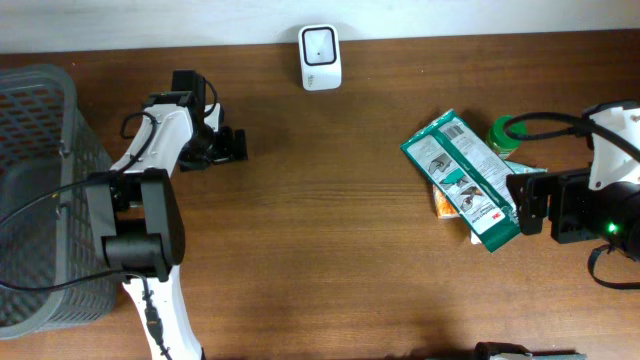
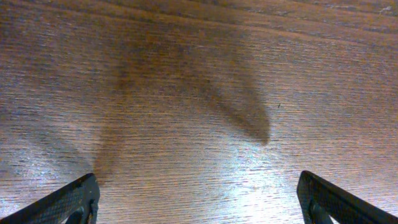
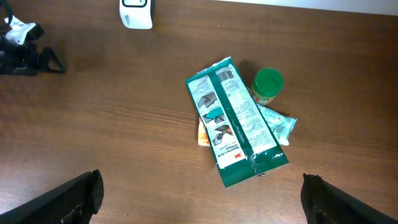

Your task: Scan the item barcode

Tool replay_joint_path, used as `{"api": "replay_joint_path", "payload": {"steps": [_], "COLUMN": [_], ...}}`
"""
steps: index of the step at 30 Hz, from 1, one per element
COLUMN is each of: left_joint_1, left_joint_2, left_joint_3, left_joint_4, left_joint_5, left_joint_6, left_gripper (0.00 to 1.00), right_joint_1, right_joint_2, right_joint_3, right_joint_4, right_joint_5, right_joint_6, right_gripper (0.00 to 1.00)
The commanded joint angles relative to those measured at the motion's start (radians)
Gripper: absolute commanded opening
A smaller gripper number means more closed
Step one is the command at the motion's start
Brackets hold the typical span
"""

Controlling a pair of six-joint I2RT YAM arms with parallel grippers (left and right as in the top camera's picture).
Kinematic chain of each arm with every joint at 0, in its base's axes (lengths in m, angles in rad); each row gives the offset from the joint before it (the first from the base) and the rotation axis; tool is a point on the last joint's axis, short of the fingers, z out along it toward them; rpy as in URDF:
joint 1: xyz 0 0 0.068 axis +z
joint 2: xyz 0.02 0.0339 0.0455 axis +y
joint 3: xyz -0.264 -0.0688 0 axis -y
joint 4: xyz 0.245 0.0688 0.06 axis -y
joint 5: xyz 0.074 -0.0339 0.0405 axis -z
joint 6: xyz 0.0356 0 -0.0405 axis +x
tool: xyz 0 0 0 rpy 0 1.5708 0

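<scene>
Overhead, the green packet (image 1: 462,178) lies flat at about three o'clock on the table (image 1: 330,230), printed side up and tilted, its lower end just beside the right gripper (image 1: 527,202). That gripper's jaws stand wide apart with nothing between them. A green-lidded jar (image 1: 503,133) sits at the packet's one o'clock, and an orange item (image 1: 441,204) pokes out from under its eight-o'clock edge. The white scanner (image 1: 320,57) stands at twelve o'clock, well apart. Toward ten o'clock the left gripper (image 1: 234,145) is likewise spread and empty over bare wood, near the grey basket (image 1: 40,150) at nine.
</scene>
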Motion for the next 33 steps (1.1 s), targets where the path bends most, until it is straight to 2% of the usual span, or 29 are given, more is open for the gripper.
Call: {"api": "replay_joint_path", "payload": {"steps": [1, 6, 9, 13, 16, 21, 25, 31, 33], "left_joint_1": [0.003, 0.003, 0.003, 0.003, 0.003, 0.003, 0.003, 0.003, 0.003], "left_joint_2": [-0.036, -0.036, -0.036, -0.036, -0.036, -0.036, -0.036, -0.036, -0.036], "left_joint_3": [0.017, 0.016, 0.016, 0.017, 0.017, 0.016, 0.016, 0.016, 0.017], "left_joint_4": [0.001, 0.001, 0.001, 0.001, 0.001, 0.001, 0.001, 0.001, 0.001], "left_joint_5": [-0.004, -0.004, -0.004, -0.004, -0.004, -0.004, -0.004, -0.004, -0.004], "left_joint_6": [0.009, 0.009, 0.009, 0.009, 0.009, 0.009, 0.009, 0.009, 0.009], "left_gripper": [0.99, 0.99, 0.99, 0.99, 0.99, 0.99, 0.99, 0.99, 0.99], "right_joint_1": [0.005, 0.005, 0.007, 0.065, 0.064, 0.066, 0.127, 0.138, 0.138], "right_joint_2": [0.013, 0.076, 0.046, -0.158, -0.313, -0.516, -0.649, -0.862, -0.917], "right_joint_3": [0.006, 0.002, -0.048, -0.322, -0.51, -0.641, -0.805, -1.381, -1.518], "right_joint_4": [0.0, 0.0, 0.0, 0.031, 0.029, 0.061, 0.436, 1.249, 1.414], "right_joint_5": [-0.013, -0.013, -0.013, 0.079, 0.079, 0.087, 0.094, 0.063, 0.042], "right_joint_6": [0.003, 0.003, 0.003, 0.003, 0.003, -0.001, -0.001, 0.0, 0.0], "right_gripper": [0.98, 0.99, 0.98, 0.98, 0.98, 0.98, 0.98, 0.98, 0.98]}}
